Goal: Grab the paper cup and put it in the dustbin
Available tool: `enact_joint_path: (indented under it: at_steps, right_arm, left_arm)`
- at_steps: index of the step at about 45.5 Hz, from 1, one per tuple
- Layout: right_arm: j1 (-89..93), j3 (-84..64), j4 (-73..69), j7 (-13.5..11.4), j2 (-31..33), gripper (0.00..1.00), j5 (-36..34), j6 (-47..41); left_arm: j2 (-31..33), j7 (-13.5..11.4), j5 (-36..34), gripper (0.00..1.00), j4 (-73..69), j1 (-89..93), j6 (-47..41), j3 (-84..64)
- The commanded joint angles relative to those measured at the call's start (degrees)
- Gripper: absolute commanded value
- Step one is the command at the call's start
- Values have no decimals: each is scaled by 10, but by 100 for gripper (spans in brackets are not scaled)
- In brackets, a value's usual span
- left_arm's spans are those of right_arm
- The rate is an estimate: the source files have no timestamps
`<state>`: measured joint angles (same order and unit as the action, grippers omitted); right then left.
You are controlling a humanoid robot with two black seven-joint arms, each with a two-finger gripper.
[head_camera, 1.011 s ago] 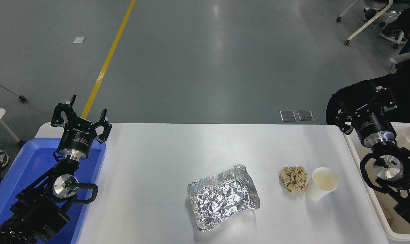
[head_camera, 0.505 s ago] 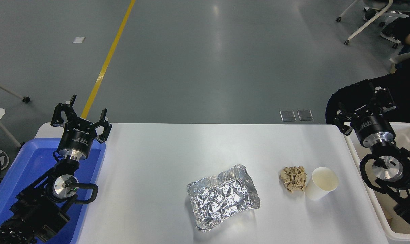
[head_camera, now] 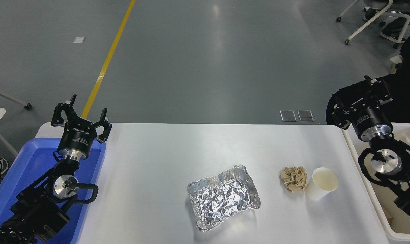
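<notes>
the white table point(head_camera: 157, 162) takes most of the view in front of you. the dustbin point(head_camera: 404, 234) stands at its right edge, an off-white tub, and a blue bin point(head_camera: 25, 159) stands at the left edge. on the table lie a crinkled foil tray point(head_camera: 223, 197), then a crumpled paper ball point(head_camera: 293, 179), and the paper cup point(head_camera: 322, 183), which stands upright with its mouth tilted toward the camera and seems to touch the ball on its left side.

your left gripper point(head_camera: 80, 116) is parked over the blue bin, its fingers spread and holding nothing. your right gripper point(head_camera: 360, 96) hangs above the far corner of the dustbin, fingers apart and empty as far as you can see against the dark background.

the step in hand is, i think, the reach to the cup. the cup lies nearer to you than the right gripper and to its left, well apart from it. bring the gripper down over the cup from the right side, so the fingers do not push the ball. close gently, because thin paper will probably crush. the way to the dustbin is short after that.
</notes>
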<state>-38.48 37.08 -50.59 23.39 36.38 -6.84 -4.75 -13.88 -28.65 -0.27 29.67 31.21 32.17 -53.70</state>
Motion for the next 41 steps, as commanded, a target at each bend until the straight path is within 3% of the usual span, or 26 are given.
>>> enact_joint_path:
  at_steps: [1, 16, 24, 32, 41]
  right_arm:
    - [-145, -184, 34, -3, 87, 100, 0, -3]
    - [-393, -560, 59, -26, 102, 100, 55, -12]
    - [-527, -765, 56, -88, 32, 100, 136, -16]
    - [-632, -990, 21, -88, -59, 100, 138, -73]
    - [-754, -1083, -120, -88, -101, 100, 139, -160]
  left_arm:
    - [0, 0, 0, 98, 0, 0, -1, -1]
    - [0, 0, 0, 98, 0, 0, 0, -1]
    - [0, 0, 0, 98, 0, 1, 0, 0]
    - [0, 0, 0, 98, 0, 1, 0, 0]
    - [0, 1, 0, 98, -1, 1, 0, 0]
